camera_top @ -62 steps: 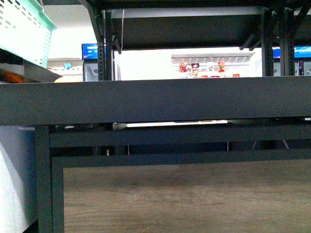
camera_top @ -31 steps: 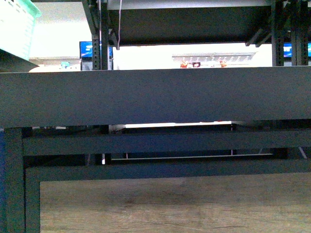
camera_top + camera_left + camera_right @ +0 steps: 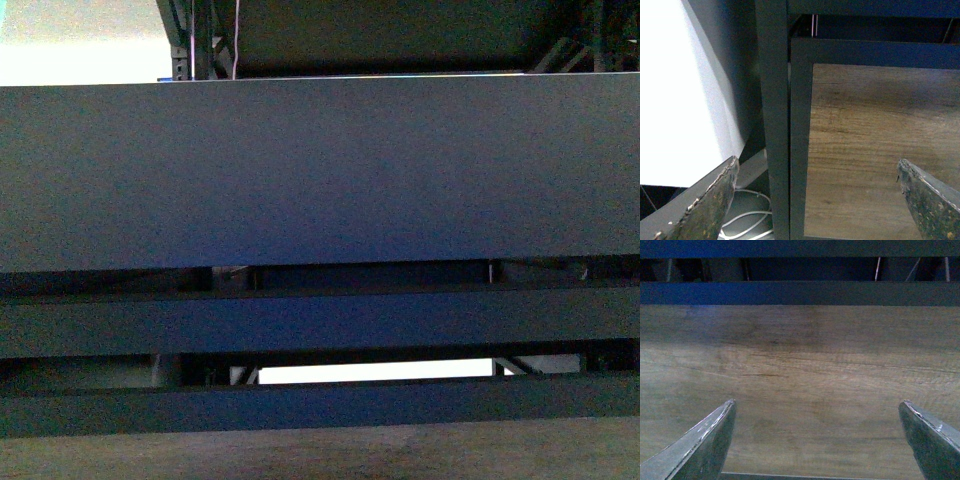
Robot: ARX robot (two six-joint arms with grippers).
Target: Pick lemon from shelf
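The shelf shows in the front view as a tall black front lip filling most of the frame, with black rails below it. The lemon is out of view in every frame. My left gripper is open, with nothing between its fingers, facing a black upright of the shelf and a wooden panel. My right gripper is open too and empty, facing the wooden panel below a black rail.
A white surface stands beside the upright in the left wrist view, and a white cable lies low behind it. More black uprights rise above the lip at the back.
The black front lip has grown and now fills the front view. The mint basket, most of the bright store background and most of the wooden panel have dropped out of the frame.
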